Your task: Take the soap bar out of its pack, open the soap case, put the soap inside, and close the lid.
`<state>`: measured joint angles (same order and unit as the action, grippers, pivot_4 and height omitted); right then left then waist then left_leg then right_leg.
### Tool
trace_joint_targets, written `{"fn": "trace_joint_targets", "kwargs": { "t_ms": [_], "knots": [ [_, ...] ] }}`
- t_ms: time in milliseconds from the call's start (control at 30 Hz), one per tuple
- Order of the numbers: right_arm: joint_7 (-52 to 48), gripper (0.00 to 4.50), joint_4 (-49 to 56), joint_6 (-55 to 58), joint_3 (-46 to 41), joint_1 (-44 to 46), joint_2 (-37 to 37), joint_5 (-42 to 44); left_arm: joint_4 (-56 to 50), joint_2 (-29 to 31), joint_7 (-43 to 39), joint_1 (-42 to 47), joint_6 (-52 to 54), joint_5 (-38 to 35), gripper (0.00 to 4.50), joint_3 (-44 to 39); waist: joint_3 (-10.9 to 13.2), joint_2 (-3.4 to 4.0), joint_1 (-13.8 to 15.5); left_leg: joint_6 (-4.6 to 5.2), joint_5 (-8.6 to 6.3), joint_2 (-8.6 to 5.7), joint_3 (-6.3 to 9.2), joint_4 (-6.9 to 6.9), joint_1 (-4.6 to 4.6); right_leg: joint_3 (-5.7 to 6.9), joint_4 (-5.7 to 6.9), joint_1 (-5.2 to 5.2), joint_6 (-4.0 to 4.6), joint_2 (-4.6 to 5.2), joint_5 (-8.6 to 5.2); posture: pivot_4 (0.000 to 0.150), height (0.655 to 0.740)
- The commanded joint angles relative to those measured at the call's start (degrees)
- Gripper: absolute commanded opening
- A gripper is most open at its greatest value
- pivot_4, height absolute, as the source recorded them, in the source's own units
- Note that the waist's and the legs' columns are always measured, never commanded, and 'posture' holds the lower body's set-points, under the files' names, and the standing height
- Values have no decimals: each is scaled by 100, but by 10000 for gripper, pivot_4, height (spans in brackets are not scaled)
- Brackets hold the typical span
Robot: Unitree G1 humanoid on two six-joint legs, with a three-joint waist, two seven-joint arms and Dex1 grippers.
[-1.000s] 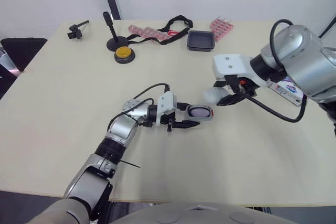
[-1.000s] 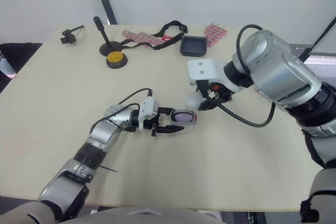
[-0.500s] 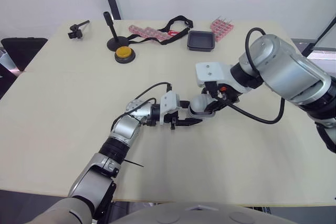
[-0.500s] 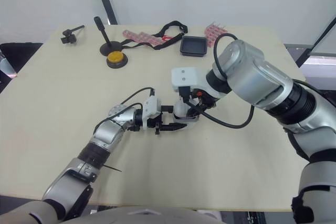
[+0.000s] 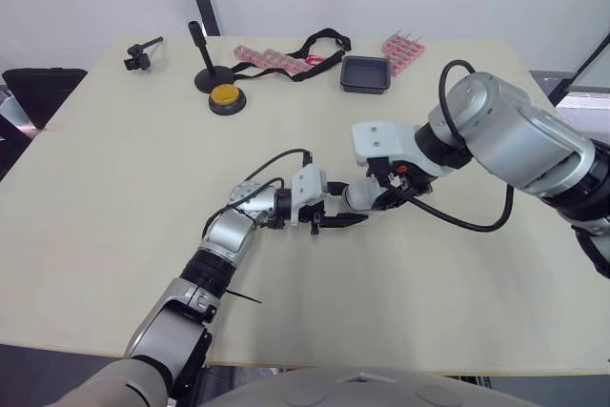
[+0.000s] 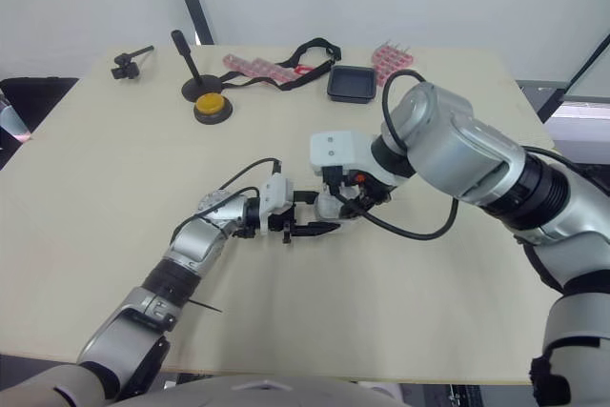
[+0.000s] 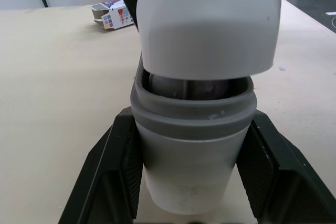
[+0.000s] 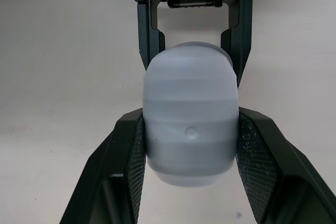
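Since a second ago the right end effector (image 8: 190,124) has swung in; its one pale lid (image 7: 207,24) now caps the one grey soap case (image 7: 191,171), dark soap (image 7: 184,85) showing in the gap. Both end effectors pinch: the left end effector (image 7: 191,124) clamps the case. Beyond it, one printed pack (image 7: 113,17) lies on the tabletop (image 7: 47,77).

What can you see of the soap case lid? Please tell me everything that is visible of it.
The lid is a rounded oval cap of pale, milky plastic. It is smooth, with a small round mark on top. The right pincer grips it by its two long sides between black fingers. It lies over the grey base, which the left pincer holds, but it is not fully shut. A gap at one end shows something dark inside.
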<state>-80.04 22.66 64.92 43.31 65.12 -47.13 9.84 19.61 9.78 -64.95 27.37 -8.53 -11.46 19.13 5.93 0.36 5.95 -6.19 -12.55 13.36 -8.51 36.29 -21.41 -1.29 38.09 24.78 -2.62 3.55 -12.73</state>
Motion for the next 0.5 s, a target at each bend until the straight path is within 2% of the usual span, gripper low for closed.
{"fn": "trace_joint_targets", "kwargs": {
  "t_ms": [33, 500],
  "knots": [
    [32, 19458, 10, -44, 47, 82, 51, 34, -10, -2, 85, 79, -62, 61, 19578, -60, 0, 0, -2, 0, 0, 0, 0, 0, 0, 0, 0, -1, 0, 0, 0, 1500, 7291],
    [94, 19458, -163, -104, 230, 117, 153, -25, -20, -12, 122, 65, -21, 85, 19578, -50, -1, -2, -6, -8, 3, 1, 0, -1, 0, -2, 3, -12, 1, 0, 0, 1500, 7291]
  ]
}}
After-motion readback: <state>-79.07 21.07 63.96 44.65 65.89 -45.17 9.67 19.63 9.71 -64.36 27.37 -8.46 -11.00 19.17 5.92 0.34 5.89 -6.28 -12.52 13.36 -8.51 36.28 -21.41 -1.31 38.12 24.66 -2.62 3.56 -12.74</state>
